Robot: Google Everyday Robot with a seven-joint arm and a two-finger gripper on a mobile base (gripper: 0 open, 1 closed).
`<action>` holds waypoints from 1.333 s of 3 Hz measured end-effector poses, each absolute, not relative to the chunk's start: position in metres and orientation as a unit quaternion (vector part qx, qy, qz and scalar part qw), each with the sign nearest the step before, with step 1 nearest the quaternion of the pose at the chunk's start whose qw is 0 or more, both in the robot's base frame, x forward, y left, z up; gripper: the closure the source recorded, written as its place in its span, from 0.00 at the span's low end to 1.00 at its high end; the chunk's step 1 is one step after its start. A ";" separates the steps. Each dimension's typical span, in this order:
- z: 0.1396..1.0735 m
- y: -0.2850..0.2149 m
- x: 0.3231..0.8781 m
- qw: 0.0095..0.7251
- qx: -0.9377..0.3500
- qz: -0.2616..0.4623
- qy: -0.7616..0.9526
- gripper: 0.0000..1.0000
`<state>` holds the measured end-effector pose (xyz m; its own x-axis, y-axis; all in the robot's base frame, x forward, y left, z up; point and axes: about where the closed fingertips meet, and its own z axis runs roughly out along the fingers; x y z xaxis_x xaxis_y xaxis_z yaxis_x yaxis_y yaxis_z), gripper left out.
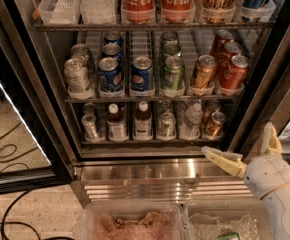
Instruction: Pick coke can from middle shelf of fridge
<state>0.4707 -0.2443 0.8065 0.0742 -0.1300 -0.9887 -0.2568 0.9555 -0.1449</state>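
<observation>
Cream-coloured gripper [237,139] is hovering low in front of the fridge's [135,173] steel base, its two fingers standing wide apart and gripping nothing. Above it and deeper in, the coke can [233,73] is standing at the front of the middle shelf's [150,99] rightmost lane, just beside a gold-orange can [203,72].

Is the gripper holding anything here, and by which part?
Nothing. The gripper is open, low right by the base of the fridge; the coke can sits untouched on the middle shelf.
</observation>
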 end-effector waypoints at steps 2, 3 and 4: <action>0.795 -0.240 0.494 0.752 -0.122 0.043 0.646 0.00; 0.796 -0.238 0.497 0.755 -0.118 0.049 0.643 0.00; 0.798 -0.237 0.506 0.759 -0.120 0.054 0.638 0.00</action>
<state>0.5058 -0.2371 0.7976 0.1801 -0.0715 -0.9810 -0.2350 0.9653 -0.1135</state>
